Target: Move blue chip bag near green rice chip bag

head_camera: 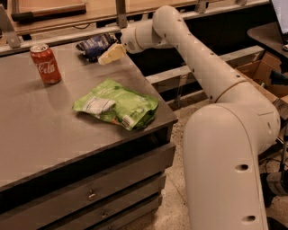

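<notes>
The blue chip bag [95,45] is a small dark navy glossy bag lying at the far edge of the grey table [40,130]. The green rice chip bag [117,104] is larger, light green and wrinkly, with a white patch; it lies flat near the table's right front corner. My gripper [108,55] reaches in from the right on a long white arm. Its pale fingers sit just at the near right side of the blue bag, low over the table. The green bag lies well in front of it, apart from both.
A red Coca-Cola can [45,64] stands upright at the back left of the table. A wooden shelf with metal brackets [120,13] runs behind the table. Drawers [92,194] sit under the tabletop. Cardboard boxes [261,72] stand on the floor at right.
</notes>
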Robot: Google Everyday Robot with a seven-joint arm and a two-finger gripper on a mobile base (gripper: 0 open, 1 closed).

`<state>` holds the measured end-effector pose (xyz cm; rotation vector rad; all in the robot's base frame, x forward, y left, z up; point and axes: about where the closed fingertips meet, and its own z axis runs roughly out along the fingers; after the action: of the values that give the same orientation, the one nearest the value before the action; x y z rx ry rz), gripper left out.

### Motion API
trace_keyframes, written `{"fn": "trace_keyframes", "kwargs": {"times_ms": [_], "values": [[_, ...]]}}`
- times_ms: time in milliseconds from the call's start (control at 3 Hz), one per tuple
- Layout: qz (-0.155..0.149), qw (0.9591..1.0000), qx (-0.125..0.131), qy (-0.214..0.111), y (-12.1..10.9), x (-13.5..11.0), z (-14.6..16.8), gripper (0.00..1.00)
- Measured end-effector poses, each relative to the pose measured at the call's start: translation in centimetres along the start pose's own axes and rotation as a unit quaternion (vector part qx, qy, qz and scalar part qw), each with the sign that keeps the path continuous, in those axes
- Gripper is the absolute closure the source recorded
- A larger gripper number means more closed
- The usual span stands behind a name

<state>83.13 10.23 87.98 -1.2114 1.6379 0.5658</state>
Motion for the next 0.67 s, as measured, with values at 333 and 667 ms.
{"fn": "trace_keyframes", "kwargs": {"times_ms": [333, 667], "values": [[0.032, 0.9994, -0.002, -0.01, -0.28, 0.8, 0.99, 0.0], [0.033, 0.9994, -0.004, -0.009, -0.07, 0.85, 1.33, 0.16]]}}
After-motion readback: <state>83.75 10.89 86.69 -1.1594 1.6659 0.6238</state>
